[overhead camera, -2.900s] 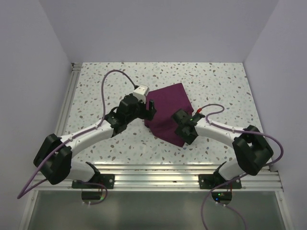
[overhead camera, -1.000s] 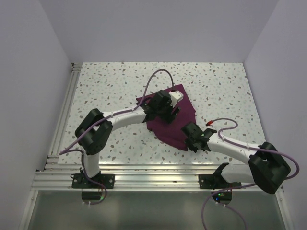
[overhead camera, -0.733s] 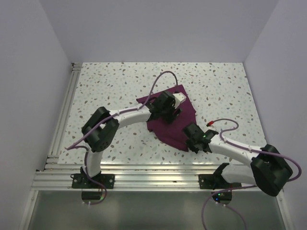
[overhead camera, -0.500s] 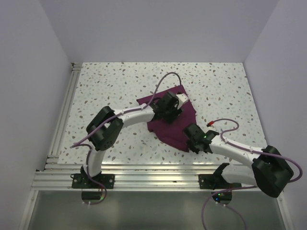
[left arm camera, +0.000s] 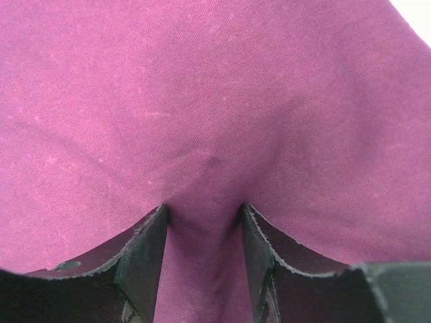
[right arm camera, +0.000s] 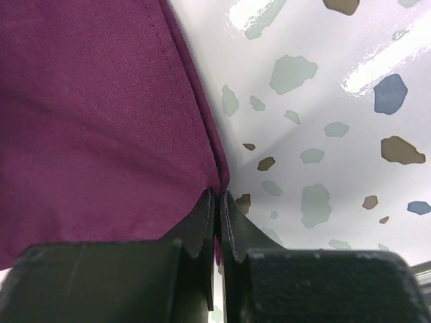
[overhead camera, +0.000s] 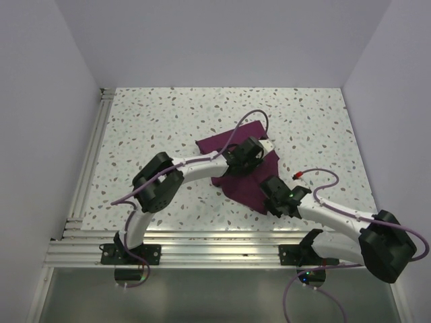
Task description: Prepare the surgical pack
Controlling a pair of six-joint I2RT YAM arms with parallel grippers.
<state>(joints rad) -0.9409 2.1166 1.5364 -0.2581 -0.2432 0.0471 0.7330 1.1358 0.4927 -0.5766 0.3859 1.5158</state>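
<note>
The surgical pack [overhead camera: 244, 183] is a purple-maroon cloth lying folded on the speckled table [overhead camera: 155, 121]; no tray shows. My left gripper [overhead camera: 250, 156] is pressed down on its far right part. In the left wrist view the cloth [left arm camera: 215, 101] fills the frame, and a puckered ridge of it stands between the two fingers of the left gripper [left arm camera: 203, 210], touching both. My right gripper [overhead camera: 269, 200] is at the pack's near corner. In the right wrist view the right gripper [right arm camera: 217, 195] is shut on the hemmed corner of the cloth [right arm camera: 101, 121].
An aluminium rail [overhead camera: 222, 243] runs along the near edge and another [overhead camera: 91, 158] down the left side. White walls close in the back and both sides. Purple cables loop over both arms.
My left arm has swung right across the pack, from its left edge to its far right part, and its jaws have narrowed onto the cloth. The right gripper has closed on the cloth and drifted slightly nearer.
</note>
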